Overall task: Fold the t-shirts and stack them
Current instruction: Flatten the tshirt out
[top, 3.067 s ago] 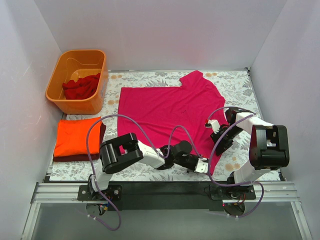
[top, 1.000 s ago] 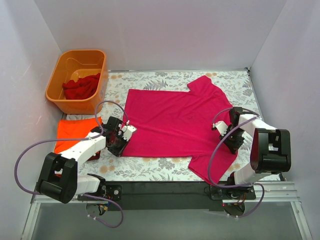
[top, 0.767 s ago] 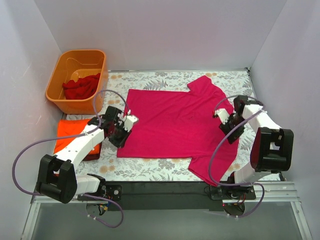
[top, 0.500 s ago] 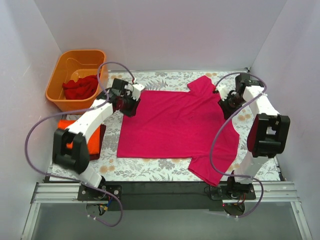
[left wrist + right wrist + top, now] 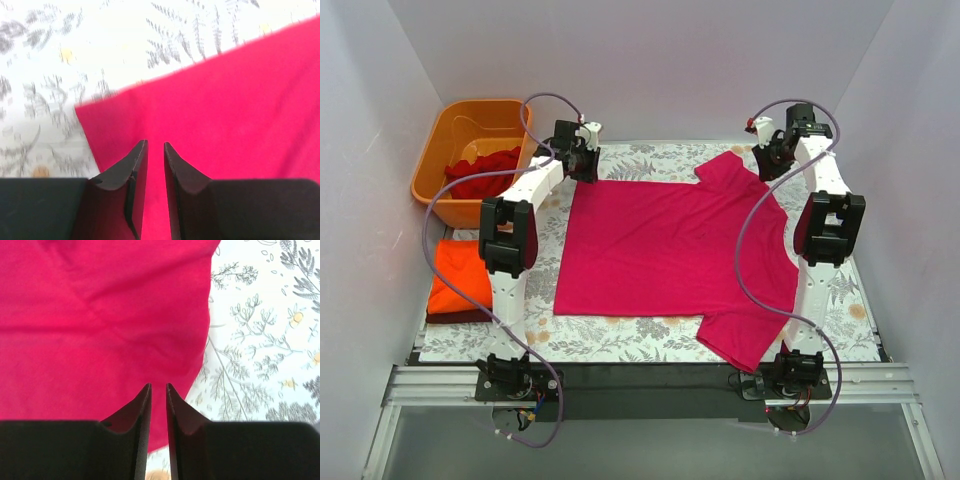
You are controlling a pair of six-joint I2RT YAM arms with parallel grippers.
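Top view, pink t-shirt: the pink t-shirt point(image 5: 670, 250) lay spread flat in the middle of the floral table point(image 5: 620, 338), hem to the left, sleeves to the right.
Top view, left gripper: the left gripper point(image 5: 585, 160) was right out at the shirt's far left corner, arm at full stretch.
Top view, right gripper: the right gripper point(image 5: 767, 158) sat at the far sleeve, on the far right side.
Top view, orange tub: the orange tub point(image 5: 485, 103) stood at the far left with a red t-shirt point(image 5: 480, 172) crumpled inside.
Top view, stack: a folded orange t-shirt point(image 5: 460, 275) rested on a dark maroon t-shirt point(image 5: 455, 317) at the left edge, well apart from the pink one.
Left wrist, fingers: the left gripper point(image 5: 154, 145) showed a slim gap, fingers slightly parted. Pink cloth showed through the gap, flat and unbunched, so nothing looked pinched.
Left wrist, cloth: the corner of the pink t-shirt point(image 5: 240, 100) lay just ahead of the tips, with the floral table point(image 5: 100, 40) beyond.
Right wrist, fingers: the right gripper point(image 5: 155, 386) was also barely parted, gripping nothing that could be seen.
Right wrist, cloth: the tips were above the rounded edge of the pink t-shirt point(image 5: 90, 315), and the floral table point(image 5: 260, 340) was bare to the right.
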